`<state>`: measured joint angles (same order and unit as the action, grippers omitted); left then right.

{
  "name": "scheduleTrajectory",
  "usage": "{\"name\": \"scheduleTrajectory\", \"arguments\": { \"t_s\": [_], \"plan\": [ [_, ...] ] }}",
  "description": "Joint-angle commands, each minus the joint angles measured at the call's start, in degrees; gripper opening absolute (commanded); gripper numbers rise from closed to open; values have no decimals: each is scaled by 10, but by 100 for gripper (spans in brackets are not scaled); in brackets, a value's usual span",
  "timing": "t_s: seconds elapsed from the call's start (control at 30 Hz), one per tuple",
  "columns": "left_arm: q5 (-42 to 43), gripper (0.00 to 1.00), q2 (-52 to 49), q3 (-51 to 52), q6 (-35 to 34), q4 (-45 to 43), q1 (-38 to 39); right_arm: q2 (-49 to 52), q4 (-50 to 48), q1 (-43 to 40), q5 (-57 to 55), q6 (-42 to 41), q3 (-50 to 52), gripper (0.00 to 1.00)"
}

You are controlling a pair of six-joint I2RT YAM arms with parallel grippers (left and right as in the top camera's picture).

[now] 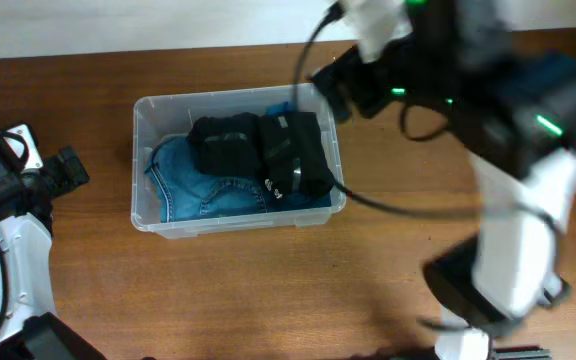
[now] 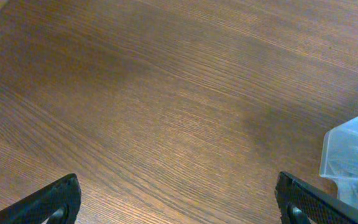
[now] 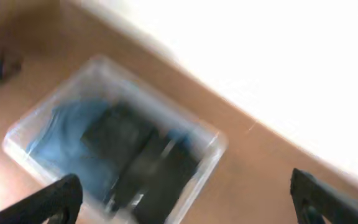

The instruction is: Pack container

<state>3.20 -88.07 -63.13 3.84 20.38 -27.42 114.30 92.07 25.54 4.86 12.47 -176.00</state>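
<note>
The clear plastic container (image 1: 140,160) stands on the wooden table left of centre. It holds folded blue jeans (image 1: 193,185) and black garments (image 1: 268,150) on top. My right gripper (image 3: 185,199) is open and empty, raised above the container's far right corner; its view is blurred and shows the container (image 3: 210,158) with the blue and black clothes below. My left gripper (image 2: 179,202) is open and empty over bare wood at the table's left, with a corner of the container (image 2: 353,155) at its right edge.
The right arm (image 1: 508,150) and its black cable (image 1: 388,205) reach over the table's right half. The left arm (image 1: 13,200) sits at the left edge. A pale wall runs along the table's far edge.
</note>
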Motion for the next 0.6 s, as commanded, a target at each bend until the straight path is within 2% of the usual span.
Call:
{"name": "scheduleTrajectory", "arguments": {
  "t_s": [0.0, 0.1, 0.23, 0.37, 0.5, 0.53, 0.57],
  "plan": [
    [6, 99, 9, -8, 1, 1, -1, -92, -52, -2, -70, 23, 64, 98],
    [6, 99, 9, -8, 1, 1, -1, -170, -110, -9, -92, 23, 178, 98],
    [6, 99, 9, -8, 1, 1, -1, -317, -236, -71, -22, 23, 428, 98],
    [6, 100, 9, -8, 1, 1, -1, -489, -405, -199, 121, 23, 739, 98],
    [6, 99, 9, -8, 1, 1, -1, -623, -536, -235, 128, 23, 972, 98],
    [6, 100, 9, -8, 1, 1, -1, -684, -598, -243, 123, 23, 1076, 98],
    [6, 99, 9, -8, 1, 1, -1, -711, -628, -249, 123, 23, 1122, 98]
  ]
}}
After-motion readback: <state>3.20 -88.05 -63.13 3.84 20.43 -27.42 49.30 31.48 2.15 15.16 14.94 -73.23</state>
